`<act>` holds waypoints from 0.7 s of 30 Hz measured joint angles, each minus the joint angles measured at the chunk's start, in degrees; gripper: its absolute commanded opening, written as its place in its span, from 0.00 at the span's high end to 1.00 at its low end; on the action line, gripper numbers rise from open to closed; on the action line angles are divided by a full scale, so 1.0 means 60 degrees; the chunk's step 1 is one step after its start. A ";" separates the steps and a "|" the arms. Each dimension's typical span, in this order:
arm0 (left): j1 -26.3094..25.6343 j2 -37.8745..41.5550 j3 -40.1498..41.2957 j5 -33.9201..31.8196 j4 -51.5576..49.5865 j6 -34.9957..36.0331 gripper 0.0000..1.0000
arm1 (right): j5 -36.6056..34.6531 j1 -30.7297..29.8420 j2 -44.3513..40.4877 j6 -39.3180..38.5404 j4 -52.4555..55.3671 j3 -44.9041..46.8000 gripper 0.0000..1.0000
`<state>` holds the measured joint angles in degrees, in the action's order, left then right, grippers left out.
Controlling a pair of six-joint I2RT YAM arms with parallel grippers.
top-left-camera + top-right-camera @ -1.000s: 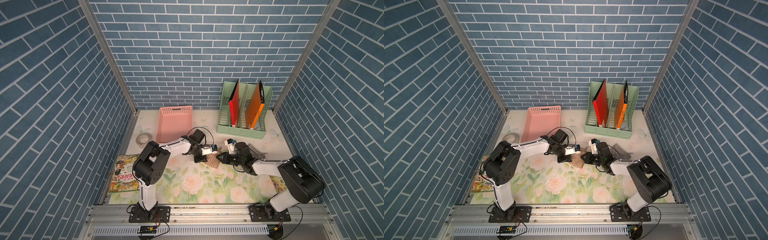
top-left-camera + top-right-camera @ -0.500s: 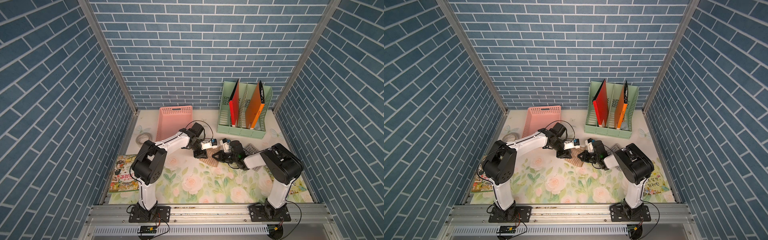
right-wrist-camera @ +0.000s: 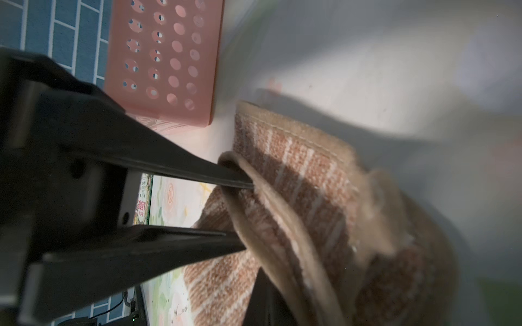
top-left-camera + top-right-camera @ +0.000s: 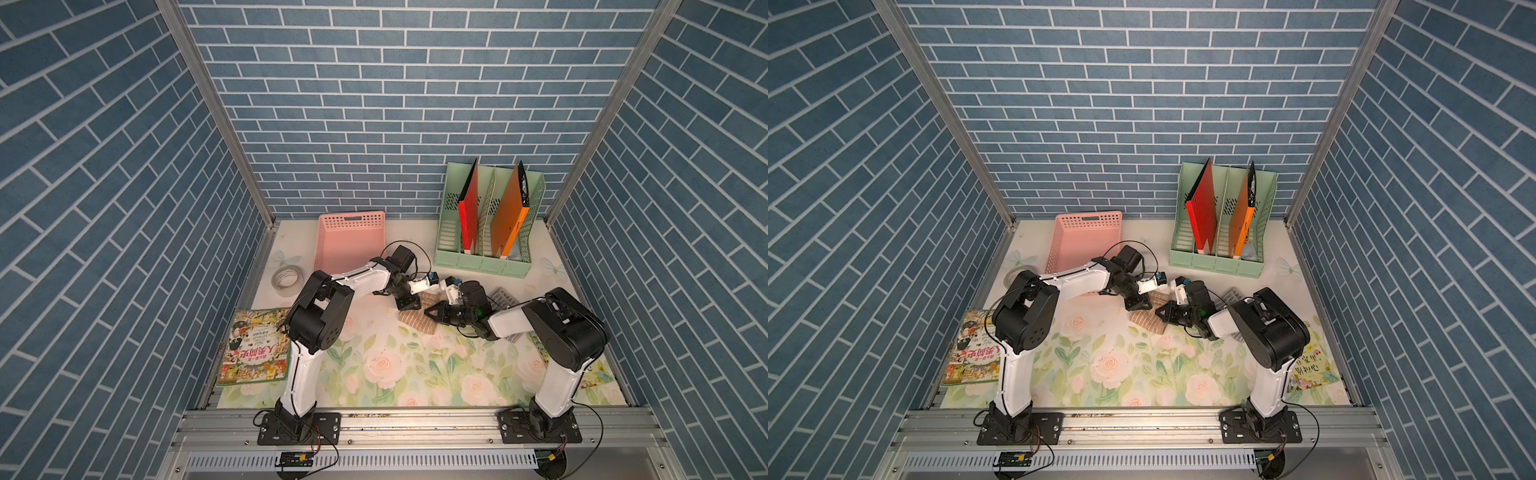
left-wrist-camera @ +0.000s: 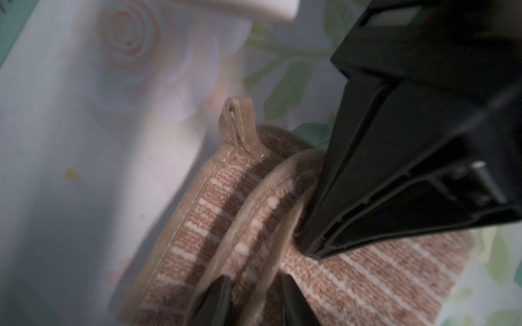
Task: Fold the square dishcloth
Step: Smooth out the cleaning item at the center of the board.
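Observation:
The square dishcloth (image 4: 419,323) is tan with pale stripes and lies rumpled at mid-table, seen in both top views (image 4: 1145,322). My left gripper (image 4: 409,306) reaches in from the left. In the left wrist view its fingers (image 5: 217,299) are closing around a raised fold of the dishcloth (image 5: 367,276). My right gripper (image 4: 433,313) comes from the right, shut on the hem close by. In the right wrist view its finger (image 3: 262,299) sits beside the lifted hem of the dishcloth (image 3: 305,175). The two grippers nearly touch.
A pink basket (image 4: 349,241) stands behind the left arm. A green file rack (image 4: 486,245) with red and orange folders sits at the back right. A tape roll (image 4: 286,279) and a picture book (image 4: 255,353) lie at the left, another book (image 4: 1308,368) at the right.
The right arm's elbow has swung inward and up. The left gripper has shifted slightly toward the back with the cloth's edge, and the cloth is more bunched between the grippers.

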<state>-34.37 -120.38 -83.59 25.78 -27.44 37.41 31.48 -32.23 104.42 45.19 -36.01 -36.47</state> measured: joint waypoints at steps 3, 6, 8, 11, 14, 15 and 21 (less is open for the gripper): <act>-0.0036 -0.0007 0.0000 -0.0528 0.0393 -0.0215 0.69 | -0.0066 0.0000 -0.0295 -0.0004 0.0175 0.0066 0.95; -0.0025 0.0000 0.0044 -0.0878 0.0761 -0.0335 0.69 | -0.0175 -0.0007 -0.0852 0.0004 0.0226 0.0368 0.95; -0.0025 0.0025 0.0127 -0.0940 0.0885 -0.0342 0.69 | -0.0317 -0.0102 -0.1468 0.0015 0.0248 0.0699 0.95; -0.0029 0.0062 0.0175 -0.0936 0.0929 -0.0335 0.69 | -0.0612 -0.0506 -0.2506 0.0117 0.0255 0.1096 0.95; -0.0025 0.0084 0.0251 -0.0933 0.0991 -0.0313 0.69 | -0.0769 -0.0943 -0.2932 0.0248 0.0073 0.1242 0.96; -0.0025 0.0084 0.0259 -0.0929 0.1002 -0.0310 0.69 | -0.0790 -0.1024 -0.2892 0.0266 0.0022 0.1271 0.96; -0.0025 0.0204 0.0426 -0.0903 0.1071 -0.0266 0.69 | -0.0958 -0.0965 -0.1526 0.0448 -0.0291 0.1326 0.98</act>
<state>-34.52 -119.15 -81.03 20.36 -21.02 35.81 25.74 -38.02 95.26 47.88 -37.76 -28.51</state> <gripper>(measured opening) 0.313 0.048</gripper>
